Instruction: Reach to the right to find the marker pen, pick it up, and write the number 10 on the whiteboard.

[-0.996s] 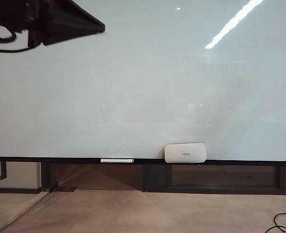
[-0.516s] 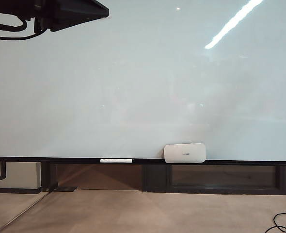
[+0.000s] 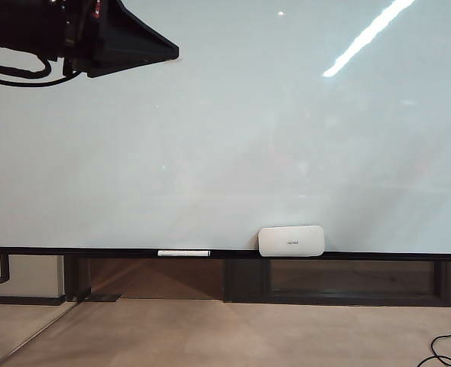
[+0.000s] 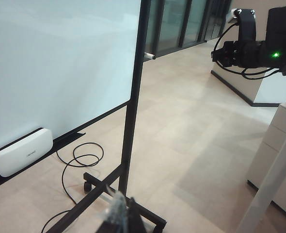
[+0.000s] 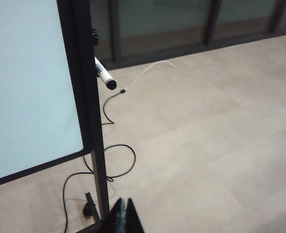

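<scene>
Whiteboard glossy, unmarked | right pincer closed, empty | left pincer unclear

Pale beige flooring is spreading out well beyond the hands, taking a soft sheen from the room light. A run of dark-framed glass panels is lining the far wall (reflections are muddying what lies behind them). A black cable is looping across the floor close to the right hand, and a thin white cord is trailing farther off. Off past the left hand, a light cabinet is standing against the wall, with a dark baseboard running along the wall behind it. A long ceiling light is glaring as a bright diagonal streak
</scene>
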Available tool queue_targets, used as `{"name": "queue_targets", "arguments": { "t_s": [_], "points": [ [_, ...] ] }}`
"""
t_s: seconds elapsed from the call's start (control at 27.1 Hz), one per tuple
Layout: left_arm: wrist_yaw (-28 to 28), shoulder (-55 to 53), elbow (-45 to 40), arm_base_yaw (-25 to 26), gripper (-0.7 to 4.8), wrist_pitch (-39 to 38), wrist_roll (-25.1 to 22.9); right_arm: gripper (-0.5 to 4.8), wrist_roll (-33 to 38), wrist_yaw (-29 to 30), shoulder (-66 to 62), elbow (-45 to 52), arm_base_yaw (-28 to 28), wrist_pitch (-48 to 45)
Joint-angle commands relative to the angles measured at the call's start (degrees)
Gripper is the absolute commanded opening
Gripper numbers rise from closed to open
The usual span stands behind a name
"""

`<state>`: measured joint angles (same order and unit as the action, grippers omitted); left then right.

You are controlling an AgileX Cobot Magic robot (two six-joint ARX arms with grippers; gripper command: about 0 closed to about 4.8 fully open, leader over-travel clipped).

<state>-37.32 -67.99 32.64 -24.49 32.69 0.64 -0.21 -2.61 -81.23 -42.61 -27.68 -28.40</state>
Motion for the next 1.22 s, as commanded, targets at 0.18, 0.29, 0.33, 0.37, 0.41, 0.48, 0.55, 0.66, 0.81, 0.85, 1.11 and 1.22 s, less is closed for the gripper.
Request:
{"name": "queue_targets", "arguments": {
  "t_s": [0.18,0.29,0.33,0.37,0.41,0.48,0.55,0.66,0.81,0.85,1.11,1.22],
  "points": [
    [-0.5,-0.7,1.0,-0.1,-0.06,2.2,-0.9,-0.08,1.7,7.9,-5.7,-4.7,-1.4,-4.6],
    [-1.1,-0.8,1.0,-0.1,-0.06,2.2,-1.4,-0.08,1.7,7.9,-8.8,-4.9,-1.4,-10.4],
    [-1.1,-0.8,1.0,-0.1,-0.06,2.2,-1.5,-0.08,1.7,7.9,-9.7,-4.9,-1.4,-11.6],
    [-1.1,-0.8,1.0,-0.1,-0.06,2.2,-1.6,-0.08,1.7,7.9,-10.8,-4.9,-1.5,-12.8],
    [-1.0,-0.8,1.0,-0.1,-0.06,2.2,-1.9,-0.08,1.7,8.2,-11.8,-4.9,-1.5,-14.2],
    [-0.8,-0.8,1.0,-0.1,-0.06,2.2,-2.3,-0.08,1.7,9.4,-14.8,-5.4,-1.5,-17.4],
    [-0.8,-0.8,1.0,-0.1,-0.06,2.3,-2.3,-0.08,2.4,10.4,-18.6,-7.7,-1.4,-18.5],
    [-0.9,-1.1,1.0,-0.1,-0.06,2.1,-2.4,-0.08,4.8,11.6,-24.5,-12.6,-1.4,-19.9],
    [-1.3,-4.6,0.9,-0.1,-0.06,2.6,-3.7,-0.08,4.1,13.5,-30.4,-18.2,-1.2,-23.7],
    [-1.4,-5.4,0.9,-0.1,-0.06,2.9,-3.7,-0.04,3.5,14.5,-31.2,-18.9,-1.2,-24.4],
    [-0.8,-8.3,1.0,-0.1,-0.06,8.1,-3.6,0.0,0.0,15.0,-38.6,-23.7,-2.0,-27.4],
    [-0.9,-9.0,1.5,-0.1,-0.06,8.3,-3.6,0.04,-0.1,15.9,-41.0,-25.1,-2.8,-29.1]
  ]
}}
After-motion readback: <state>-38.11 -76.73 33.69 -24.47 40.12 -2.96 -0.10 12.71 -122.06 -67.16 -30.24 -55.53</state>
